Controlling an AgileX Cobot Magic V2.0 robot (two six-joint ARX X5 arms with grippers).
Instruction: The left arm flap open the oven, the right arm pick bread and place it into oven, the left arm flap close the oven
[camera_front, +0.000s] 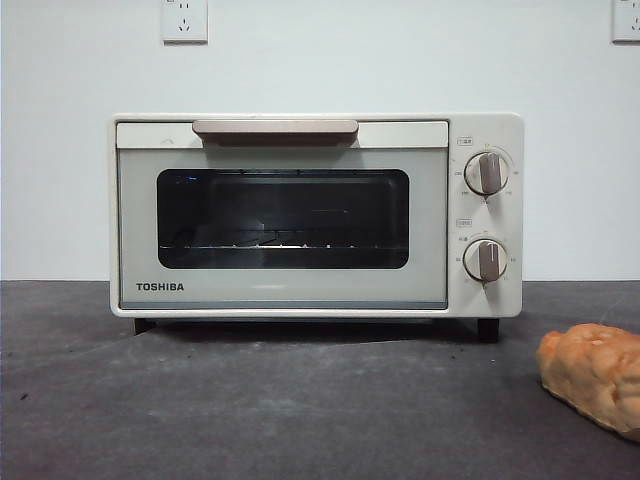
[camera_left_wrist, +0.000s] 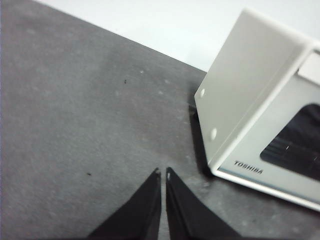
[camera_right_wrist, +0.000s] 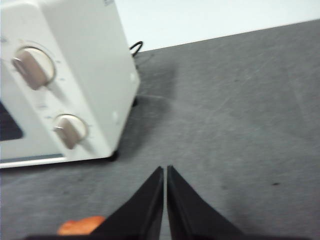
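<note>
The cream-white TOSHIBA oven (camera_front: 300, 215) stands at the back middle of the dark table, door shut, beige handle (camera_front: 275, 128) along the top, two knobs on its right side. The golden-brown bread (camera_front: 595, 375) lies at the front right, partly cut by the picture edge. Neither arm shows in the front view. My left gripper (camera_left_wrist: 163, 174) hovers shut above the table off the oven's (camera_left_wrist: 260, 100) left side. My right gripper (camera_right_wrist: 165, 170) hovers shut over the table off the oven's (camera_right_wrist: 65, 80) right side, with a bit of the bread (camera_right_wrist: 80, 226) beside its jaw.
A white wall with two power sockets (camera_front: 184, 20) rises behind the table. A black cable (camera_right_wrist: 136, 47) runs behind the oven. Bare grey tabletop (camera_front: 250, 400) lies in front of the oven.
</note>
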